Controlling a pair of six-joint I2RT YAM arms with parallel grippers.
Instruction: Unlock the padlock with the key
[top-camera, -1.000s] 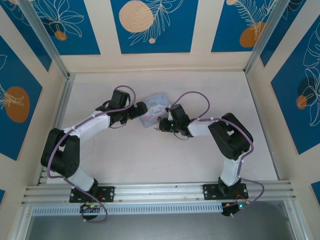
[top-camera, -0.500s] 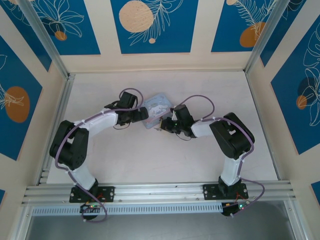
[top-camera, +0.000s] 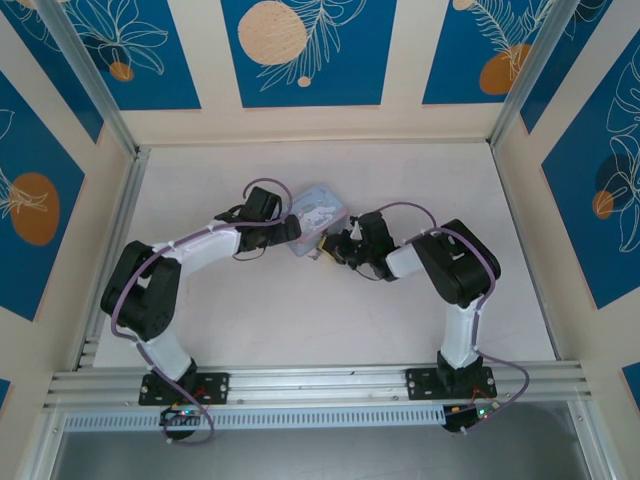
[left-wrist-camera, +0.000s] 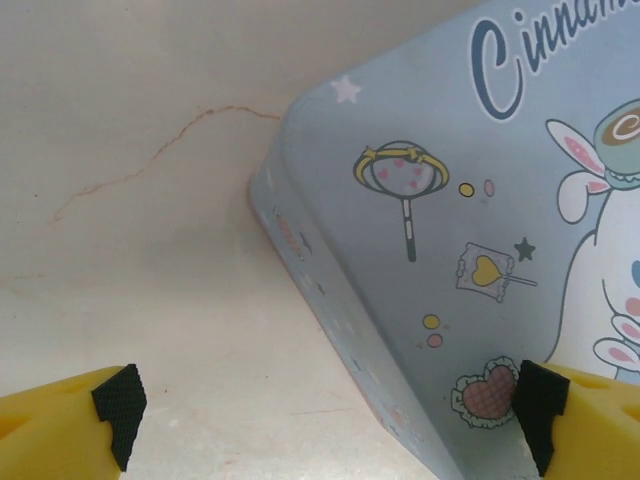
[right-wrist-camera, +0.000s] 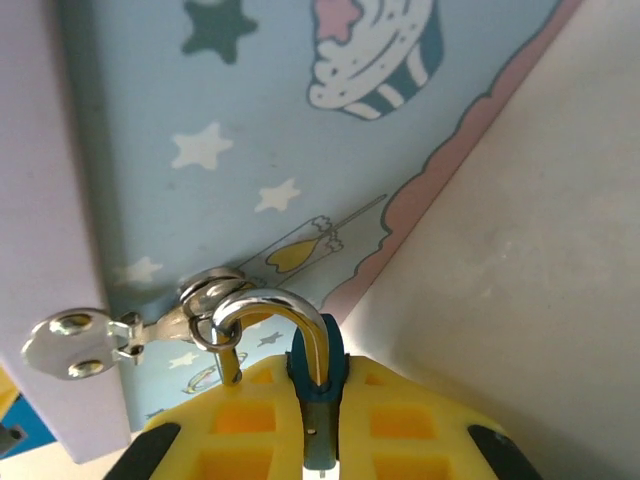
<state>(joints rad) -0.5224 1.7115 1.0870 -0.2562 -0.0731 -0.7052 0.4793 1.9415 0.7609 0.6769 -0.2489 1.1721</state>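
Tin: pale blue with cartoon prints, lid closed, contents hidden; it lies on the worktop between the two arms
Padlock: blue body, silvery shackle passing through the ring of the hasp on the tin's side
Right gripper: clenched on the padlock's body
Left gripper: released, fingers wide apart on either side of a tin corner

the tin lid bears the cut-off cursive word "cinnam".
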